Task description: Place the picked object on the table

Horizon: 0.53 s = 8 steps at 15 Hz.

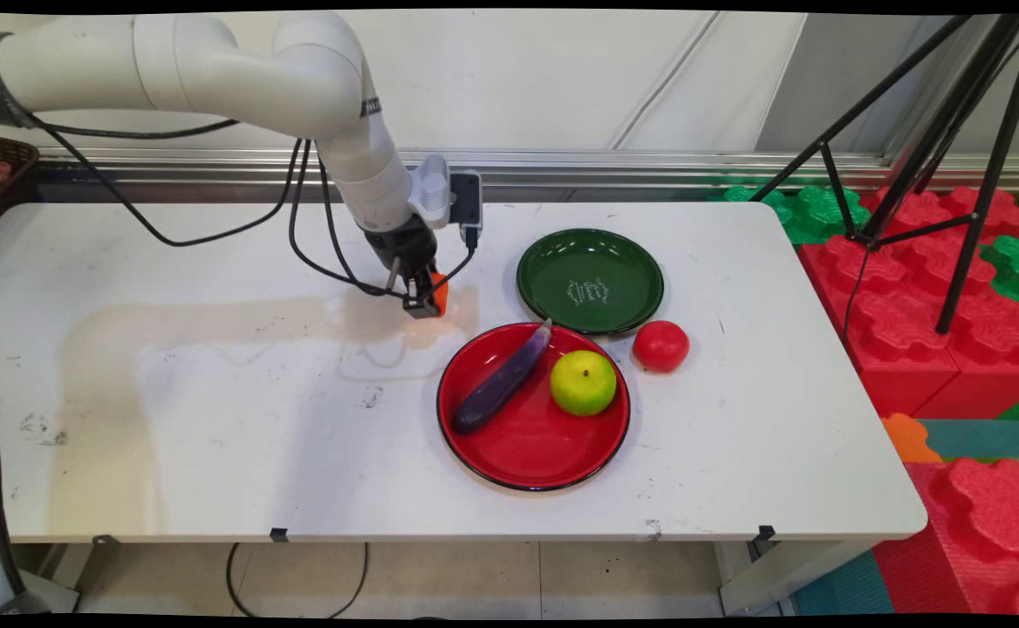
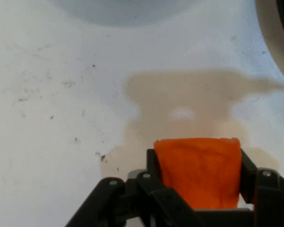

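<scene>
The end effector [image 1: 427, 298] grips an orange block [image 2: 198, 171] between its fingers, low over the white surface [image 1: 213, 410], left of the plates. The red plate [image 1: 527, 449] holds an eggplant [image 1: 499, 384] and a green apple [image 1: 583, 382]. Behind it the green plate [image 1: 553, 283] bears small white writing, unreadable, with a tomato [image 1: 660, 345] just beside both plates.

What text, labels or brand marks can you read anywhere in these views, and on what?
Round dark green plate: white lettering at its centre, too small to read.
White robot arm: dark marking near the wrist joint, unreadable.
Hand view: no text at all.
</scene>
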Each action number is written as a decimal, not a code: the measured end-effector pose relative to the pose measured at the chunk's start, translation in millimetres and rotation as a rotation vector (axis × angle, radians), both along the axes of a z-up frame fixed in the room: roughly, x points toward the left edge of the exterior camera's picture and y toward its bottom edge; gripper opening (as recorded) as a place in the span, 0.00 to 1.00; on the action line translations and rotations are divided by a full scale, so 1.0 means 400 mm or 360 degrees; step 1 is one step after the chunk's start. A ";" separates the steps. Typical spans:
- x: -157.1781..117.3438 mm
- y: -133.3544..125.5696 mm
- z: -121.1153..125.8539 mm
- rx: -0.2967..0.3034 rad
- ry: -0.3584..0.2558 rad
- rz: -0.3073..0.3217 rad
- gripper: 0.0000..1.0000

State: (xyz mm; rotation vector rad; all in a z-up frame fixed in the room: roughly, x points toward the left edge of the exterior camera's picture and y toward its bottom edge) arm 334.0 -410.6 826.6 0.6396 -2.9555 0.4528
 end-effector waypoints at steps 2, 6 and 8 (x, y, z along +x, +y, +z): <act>0.003 -0.007 -0.018 0.0014 -0.0004 -0.0021 0.00; 0.009 -0.013 -0.044 0.0032 -0.0002 -0.0067 1.00; 0.012 -0.013 -0.048 0.0034 -0.0001 -0.0085 1.00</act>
